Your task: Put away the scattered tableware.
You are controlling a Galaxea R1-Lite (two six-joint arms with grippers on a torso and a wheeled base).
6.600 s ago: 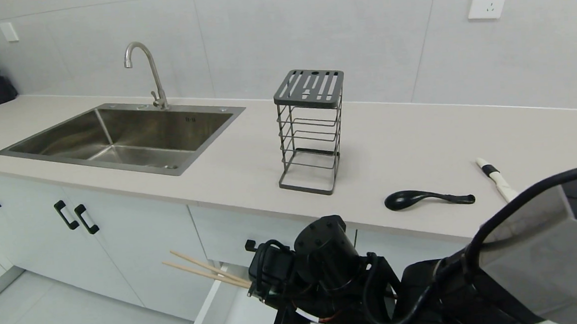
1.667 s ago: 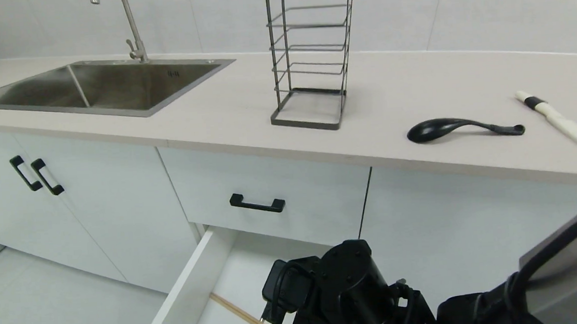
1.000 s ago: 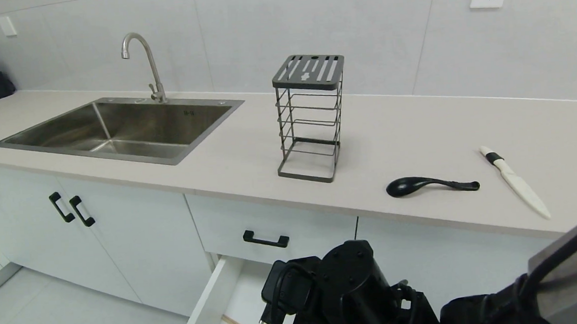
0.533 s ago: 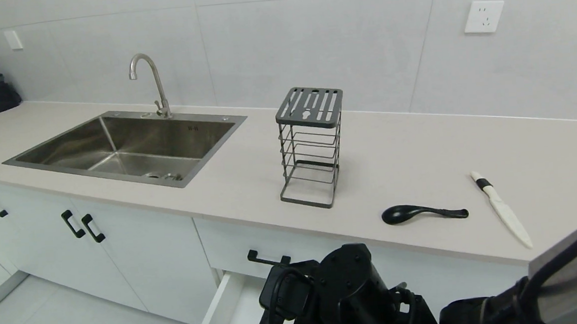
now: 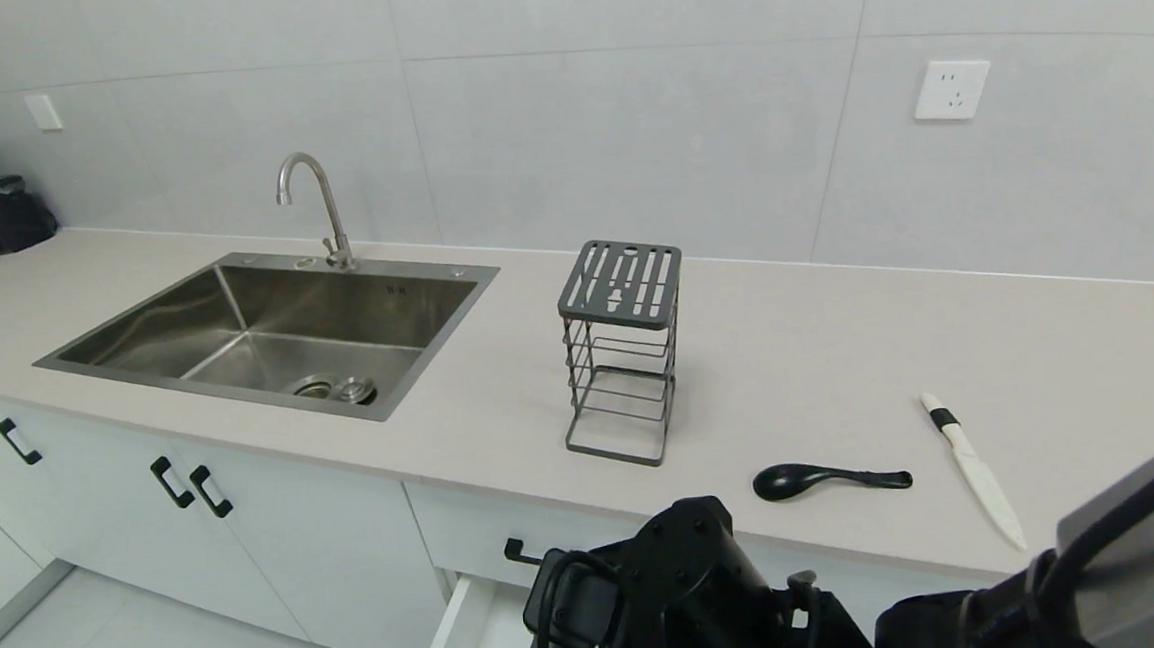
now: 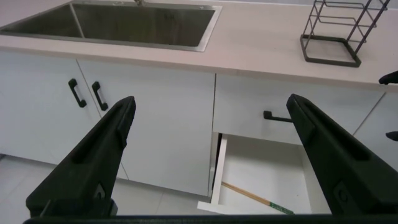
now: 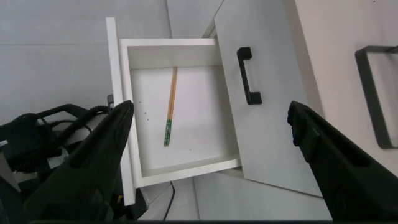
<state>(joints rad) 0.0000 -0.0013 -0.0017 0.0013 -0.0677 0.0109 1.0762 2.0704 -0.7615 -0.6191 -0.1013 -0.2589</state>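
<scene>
A black spoon (image 5: 832, 479) and a white knife (image 5: 971, 465) lie on the counter (image 5: 819, 349) near its front edge, right of the wire rack (image 5: 624, 351). A pair of wooden chopsticks (image 7: 169, 106) lies in the open white drawer (image 7: 118, 112) under the counter; the chopsticks (image 6: 252, 196) show in the left wrist view too. My left gripper (image 6: 210, 106) is open and holds nothing, low in front of the cabinets and above the drawer (image 6: 219, 168). My right gripper (image 7: 211, 111) hangs open over the drawer, also with nothing in it.
A steel sink (image 5: 267, 333) with a faucet (image 5: 314, 205) takes up the counter's left part. Cabinet doors with black handles (image 5: 191, 483) stand below it. A shut drawer with a black handle (image 7: 245, 74) sits just above the open one.
The chopsticks, held in my right gripper 6.6 s ago, now lie loose in the drawer. The head camera has dipped and risen again, so the whole picture has shifted.
</scene>
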